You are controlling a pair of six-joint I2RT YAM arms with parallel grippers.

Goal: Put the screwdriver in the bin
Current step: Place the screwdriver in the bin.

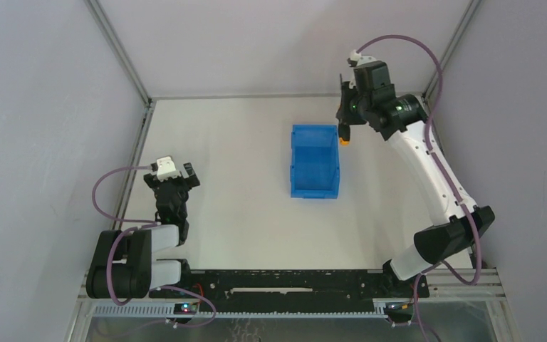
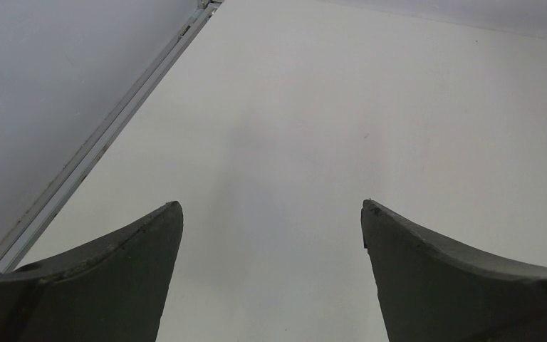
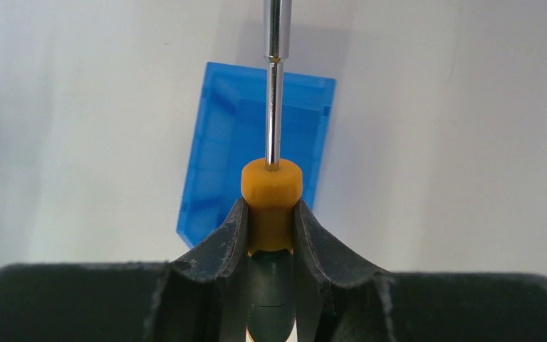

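Small screwdriver (image 3: 271,187), orange-and-black handle, thin silver metal shaft: clamped at the handle between the two fingers of the right gripper (image 3: 270,205), clear of the table. Orange collar protrudes past the fingertips; black section sits between them. Shaft points straight away from the gripper, widens to a thicker silver section and leaves the wrist view, tip unseen. From above, the orange end (image 1: 344,141) hangs just beside the far right corner of the rectangular blue plastic bin (image 1: 314,130).

Bin stands upright, open top, mid-table on the white table (image 1: 235,178), long axis running near to far.
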